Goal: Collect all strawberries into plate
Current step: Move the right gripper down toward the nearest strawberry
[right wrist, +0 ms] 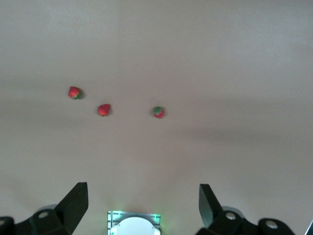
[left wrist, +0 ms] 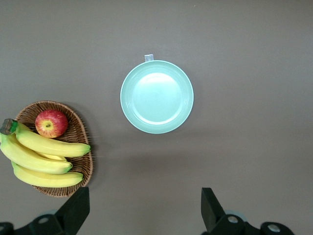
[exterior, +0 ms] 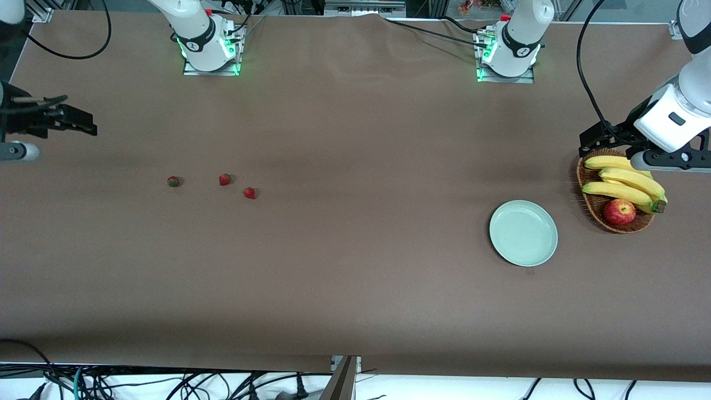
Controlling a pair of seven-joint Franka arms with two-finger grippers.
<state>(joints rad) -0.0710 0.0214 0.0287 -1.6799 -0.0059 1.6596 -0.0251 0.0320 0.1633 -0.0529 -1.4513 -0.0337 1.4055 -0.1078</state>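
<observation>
Three small red strawberries (exterior: 173, 181) (exterior: 224, 179) (exterior: 249, 193) lie apart on the brown table toward the right arm's end. They also show in the right wrist view (right wrist: 158, 112) (right wrist: 103, 109) (right wrist: 75, 92). The pale mint-green plate (exterior: 523, 233) is empty toward the left arm's end, and shows in the left wrist view (left wrist: 156, 96). My right gripper (exterior: 83, 125) (right wrist: 143, 205) is open and empty, high over the right arm's end of the table. My left gripper (exterior: 594, 140) (left wrist: 144, 210) is open and empty, high over the table beside the basket.
A brown woven basket (exterior: 589, 205) (left wrist: 80, 132) with bananas (exterior: 625, 180) and a red apple (exterior: 619, 211) stands beside the plate at the left arm's end. Both arm bases (exterior: 208, 50) (exterior: 508, 55) stand along the table's edge farthest from the camera.
</observation>
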